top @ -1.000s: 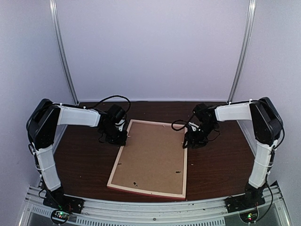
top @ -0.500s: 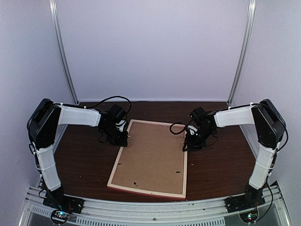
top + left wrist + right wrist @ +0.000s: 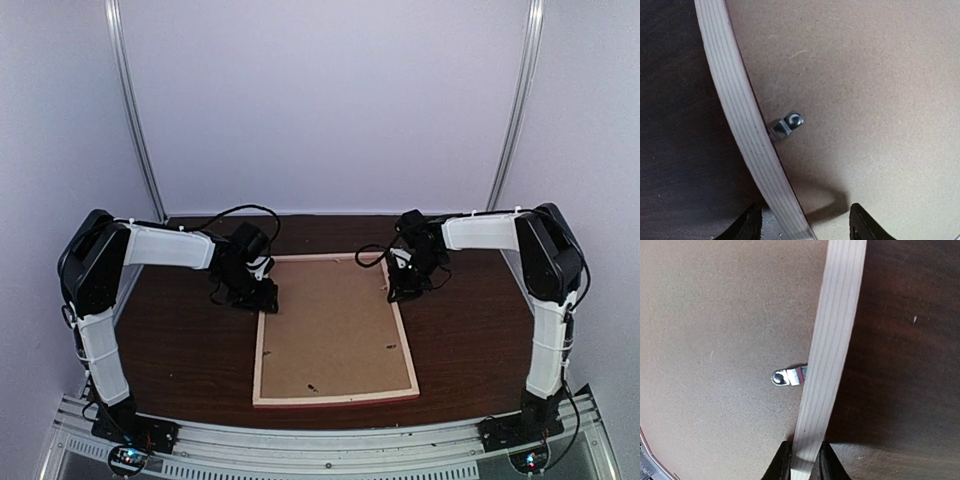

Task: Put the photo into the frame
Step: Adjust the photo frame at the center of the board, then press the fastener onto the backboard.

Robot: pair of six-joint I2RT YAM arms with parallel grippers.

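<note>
The frame (image 3: 335,399) lies face down on the dark table, pale wood back up, with a pink strip along its near edge. A brown backing board (image 3: 335,325) fills it. The photo is hidden. At the frame's far left, my left gripper (image 3: 262,297) stands open. In the left wrist view, that gripper (image 3: 805,220) straddles the left rail (image 3: 740,130) without pinching it. At the far right, my right gripper (image 3: 398,290) is shut on the right rail. In the right wrist view, the gripper (image 3: 802,460) has both fingers pressed on that rail (image 3: 832,330).
A small metal turn clip (image 3: 787,125) sits on the board by the left rail, and another (image 3: 788,376) by the right rail. Bare table (image 3: 180,340) flanks the frame on both sides. White walls enclose the back and sides.
The right gripper moved in and shut on the right rail while the left gripper opened. The frame swung from a tilt to nearly square with the table's front edge.
</note>
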